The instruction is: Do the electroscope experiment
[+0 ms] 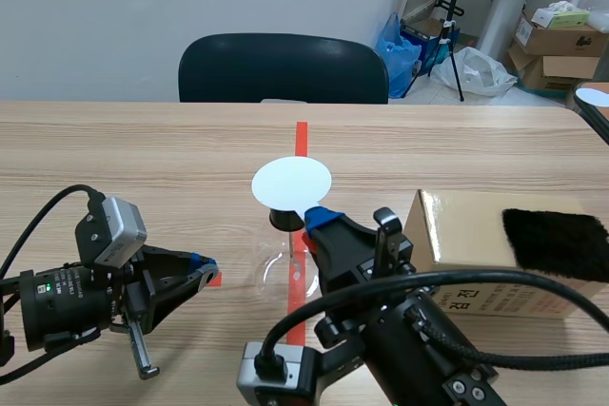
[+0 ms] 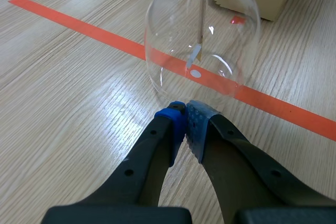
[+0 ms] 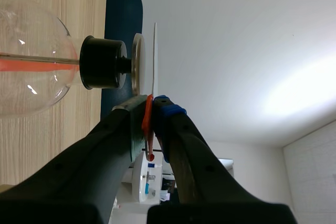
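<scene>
Electroscope (image 1: 279, 259) testing appears to be at its central step. The right hand (image 3: 151, 102) is pressed together on the thin orange-red handle (image 3: 148, 129) of a white disc (image 1: 291, 183), pinching it between the pads. It holds the disc flat just above the metal top plate (image 3: 137, 64). In the right wrist view the two faces lie parallel and very near, and I cannot tell whether they touch. Below the plate are the black stopper (image 3: 102, 62) and the clear glass flask (image 2: 202, 40). The flask stands on the worktop (image 1: 143, 149) over the orange-red tape line, near the middle, between the two arms.

The left hand (image 2: 185, 114) lies low on the left, its pads pressed together on nothing. Its tips are just beside the foot of the flask, but no contact can be made out. Through the glass a thin rod (image 2: 202, 9) hangs down with a small foil leaf (image 2: 195, 55) at its end, slightly tilted. Whether charge is deflecting the leaf is too fine to judge.

On the right stands a tan box (image 1: 457, 235) with a black furry cloth (image 1: 557, 240) lying on top, well apart from the disc and held by neither hand.

As I judge it, the disc is in hand and presented at the plate, so the pick-up and approach are done. What is left is probably to confirm the leaf's response, draw the disc away and set it down. Nothing shows whether the disc carries charge.
</scene>
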Controlling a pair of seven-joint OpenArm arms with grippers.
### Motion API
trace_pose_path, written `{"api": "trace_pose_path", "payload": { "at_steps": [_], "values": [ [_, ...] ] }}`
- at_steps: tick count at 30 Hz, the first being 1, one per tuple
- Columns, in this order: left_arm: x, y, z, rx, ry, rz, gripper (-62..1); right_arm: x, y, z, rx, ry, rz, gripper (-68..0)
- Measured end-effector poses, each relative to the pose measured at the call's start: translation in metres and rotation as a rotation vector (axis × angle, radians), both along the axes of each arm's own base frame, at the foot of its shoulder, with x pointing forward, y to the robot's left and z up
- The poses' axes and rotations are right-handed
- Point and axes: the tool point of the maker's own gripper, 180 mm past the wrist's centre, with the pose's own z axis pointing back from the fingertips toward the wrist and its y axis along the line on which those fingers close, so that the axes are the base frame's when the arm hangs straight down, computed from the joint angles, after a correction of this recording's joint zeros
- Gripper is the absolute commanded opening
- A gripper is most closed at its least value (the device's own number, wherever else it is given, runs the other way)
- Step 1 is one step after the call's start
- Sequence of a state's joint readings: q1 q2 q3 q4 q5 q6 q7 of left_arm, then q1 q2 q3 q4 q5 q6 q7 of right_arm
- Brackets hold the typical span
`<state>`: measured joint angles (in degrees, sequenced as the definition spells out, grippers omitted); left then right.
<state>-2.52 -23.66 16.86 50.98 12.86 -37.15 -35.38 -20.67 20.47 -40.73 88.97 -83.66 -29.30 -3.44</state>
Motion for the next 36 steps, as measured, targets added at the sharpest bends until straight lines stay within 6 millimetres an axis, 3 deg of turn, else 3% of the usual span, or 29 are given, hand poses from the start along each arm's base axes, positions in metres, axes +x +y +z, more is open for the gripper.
{"api": "trace_pose_path", "payload": {
  "at_steps": [36],
  "values": [
    [0.0000, 0.0000, 0.0000, 0.000, 0.000, 0.000, -57.7, 0.0031, -0.0047, 0.0003, 0.001, -0.002, -0.031, -66.5]
  ]
}}
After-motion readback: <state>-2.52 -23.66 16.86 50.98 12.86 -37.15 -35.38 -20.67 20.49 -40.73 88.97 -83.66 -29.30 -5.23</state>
